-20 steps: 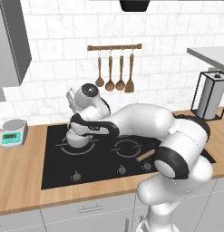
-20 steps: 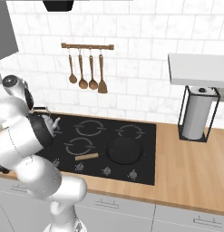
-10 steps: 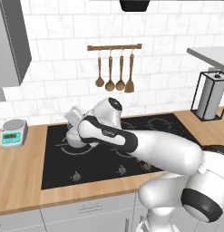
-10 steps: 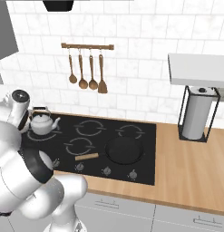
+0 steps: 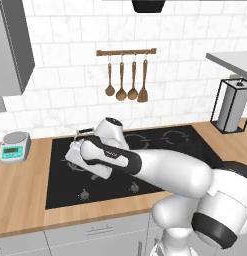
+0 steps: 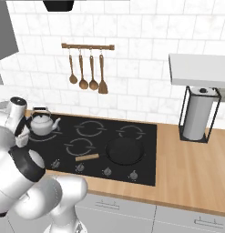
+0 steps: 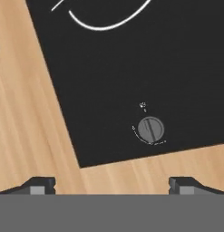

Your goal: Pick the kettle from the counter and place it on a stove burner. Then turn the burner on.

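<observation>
The two-finger gripper (image 7: pixel 111 183) stands with its small dark fingertips (image 7: pixel 38 185) spread wide apart and nothing between them, touching nothing. It looks down on the front corner of the black glass cooktop (image 7: pixel 145 63), where a round grey burner knob (image 7: pixel 151 129) with a slotted face and faint white markings sits near the glass edge, just inside the light-brown wood-grain counter (image 7: pixel 27 136). A curved white ring line (image 7: pixel 104 25) crosses the glossy glass above the knob. In the right base view, the small squat silver-grey metal kettle (image 6: pixel 41 125), rounded, with curved spout and thin arched dark handle, rests upright on the rear left stove burner (image 6: pixel 48 135) of broken white rings. A dark round frying pan (image 6: pixel 125 150) sits on the front right ring, and its slim wooden handle reaches out over the glass near the knob row. Wooden utensils (image 6: pixel 88 70) hang from a wall rail on white marbled tile.
</observation>
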Tool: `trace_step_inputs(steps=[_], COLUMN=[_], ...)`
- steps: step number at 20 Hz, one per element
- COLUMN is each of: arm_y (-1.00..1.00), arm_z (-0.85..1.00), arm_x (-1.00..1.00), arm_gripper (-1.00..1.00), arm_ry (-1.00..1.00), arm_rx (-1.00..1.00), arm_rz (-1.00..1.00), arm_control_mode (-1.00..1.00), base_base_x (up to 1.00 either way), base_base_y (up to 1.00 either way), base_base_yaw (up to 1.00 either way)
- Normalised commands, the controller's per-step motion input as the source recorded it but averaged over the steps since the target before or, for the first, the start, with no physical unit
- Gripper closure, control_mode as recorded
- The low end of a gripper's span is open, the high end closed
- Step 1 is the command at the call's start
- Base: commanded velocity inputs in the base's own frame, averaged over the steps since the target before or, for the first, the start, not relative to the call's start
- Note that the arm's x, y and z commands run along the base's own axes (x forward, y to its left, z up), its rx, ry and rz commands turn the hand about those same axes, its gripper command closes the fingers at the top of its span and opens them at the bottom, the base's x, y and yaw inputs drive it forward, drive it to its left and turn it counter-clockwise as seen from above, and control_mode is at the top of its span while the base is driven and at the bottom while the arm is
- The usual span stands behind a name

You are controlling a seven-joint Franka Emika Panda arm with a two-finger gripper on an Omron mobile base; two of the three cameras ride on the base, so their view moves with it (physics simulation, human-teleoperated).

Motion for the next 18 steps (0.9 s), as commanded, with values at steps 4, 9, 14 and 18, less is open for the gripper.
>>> trace_step_inputs(steps=[4, 9, 14, 18], arm_y=[0.15, 0.0, -0.03, 0.0], arm_z=[-0.34, -0.82, -0.51, -0.26], arm_x=[0.0, -0.02, 0.03, 0.08], arm_gripper=[-1.0, -1.0, -1.0, -1.0], arm_ry=[0.11, -0.1, -0.14, -0.02], arm_rx=[-0.3, -0.33, -0.14, 0.0], arm_rz=[0.01, 0.1, 0.04, 0.0], arm_control_mode=[-1.0, -1.0, -1.0, -1.0], base_base_x=[0.0, 0.0, 0.0, 0.0], base_base_y=[0.0, 0.0, 0.0, 0.0], base_base_yaw=[0.0, 0.0, 0.0, 0.0])
